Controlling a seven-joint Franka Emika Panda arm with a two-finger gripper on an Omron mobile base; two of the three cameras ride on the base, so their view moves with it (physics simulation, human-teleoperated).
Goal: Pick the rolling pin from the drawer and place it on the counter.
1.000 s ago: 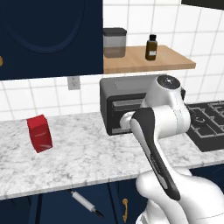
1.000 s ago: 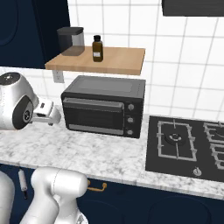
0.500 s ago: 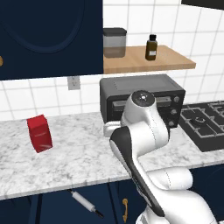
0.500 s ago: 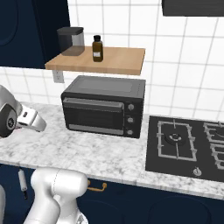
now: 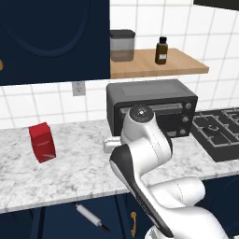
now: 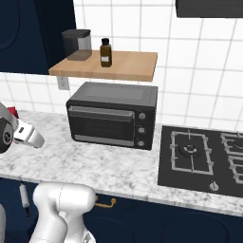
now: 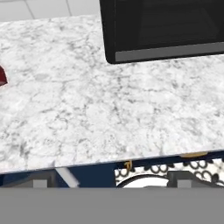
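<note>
There is one rolling pin, low in the left base view, below the counter. There is one counter. One red box stands on it at the left. One black oven sits in the middle. One wooden shelf holds one grey jar and one brown bottle. One stove is at the right of the right base view.

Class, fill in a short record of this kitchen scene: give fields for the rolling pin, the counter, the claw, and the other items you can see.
rolling pin: lying in the drawer below the counter edge, not yet picked
counter: marbled slab carrying the red box and toaster oven
claw: open, holding nothing, above the counter
wall shelf: holds a dark canister and a brown bottle
stove: right of the toaster oven
</note>
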